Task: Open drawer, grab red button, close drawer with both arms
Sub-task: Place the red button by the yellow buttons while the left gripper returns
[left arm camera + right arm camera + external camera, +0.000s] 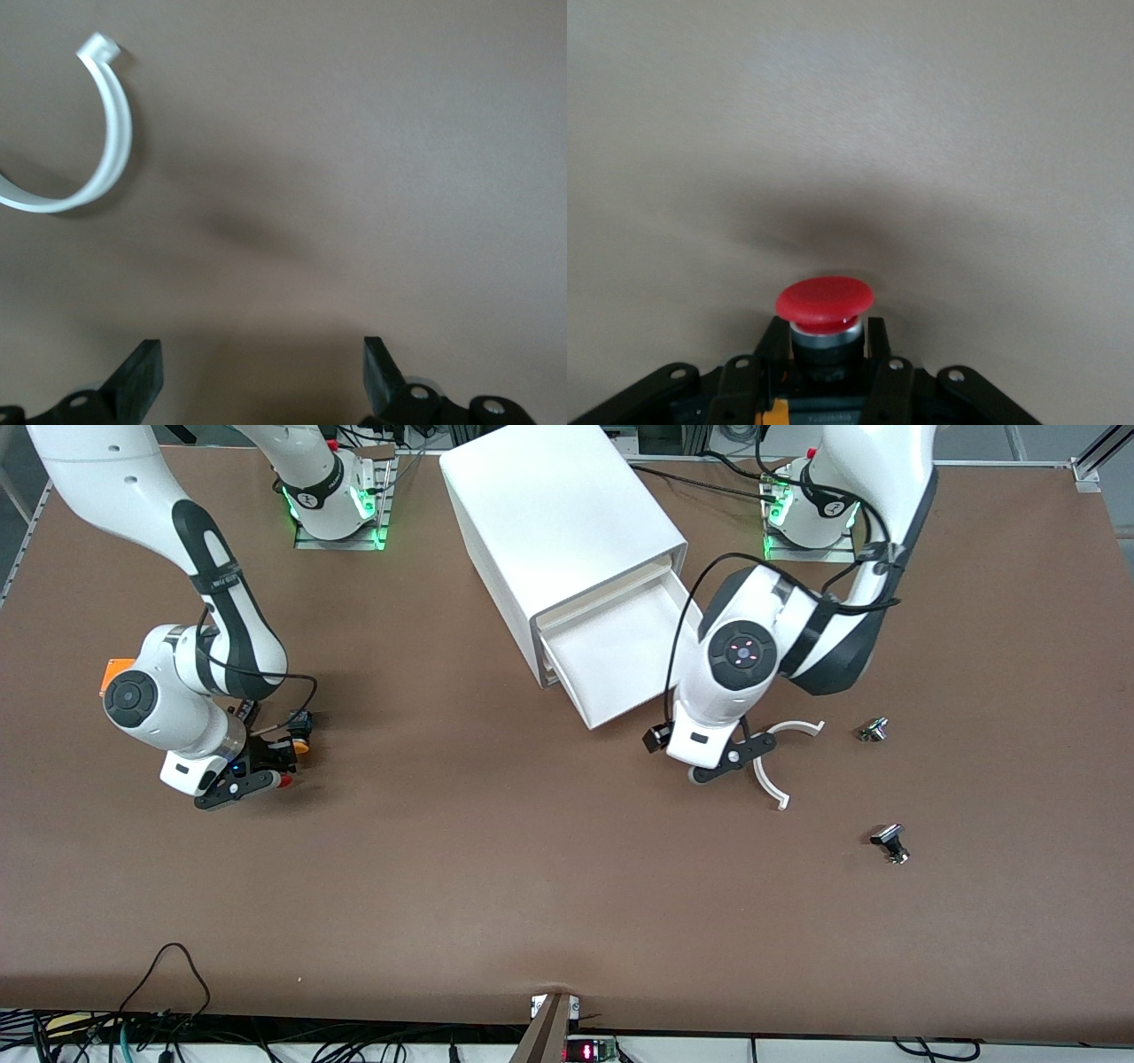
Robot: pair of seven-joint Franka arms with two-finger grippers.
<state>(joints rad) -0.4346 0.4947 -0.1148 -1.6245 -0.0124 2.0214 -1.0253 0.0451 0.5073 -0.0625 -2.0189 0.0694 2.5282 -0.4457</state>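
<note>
Brown matting covers the whole surface. Nearest the front camera, the right gripper sits low at the right arm's end, its fingers clamped on the button, red cap poking out. Just beside it is an orange piece of the gripper. The left gripper hovers over bare mat by a white curved strip, fingers spread wide and empty. Farther off, the drawer stands pulled out of the cabinet. I judge the grab made; next the button likely is let go over the mat, with the left arm placed to push the drawer shut. No legible writing.

Drawer juts from cabinet; curved strip apparently nearer camera.
</note>
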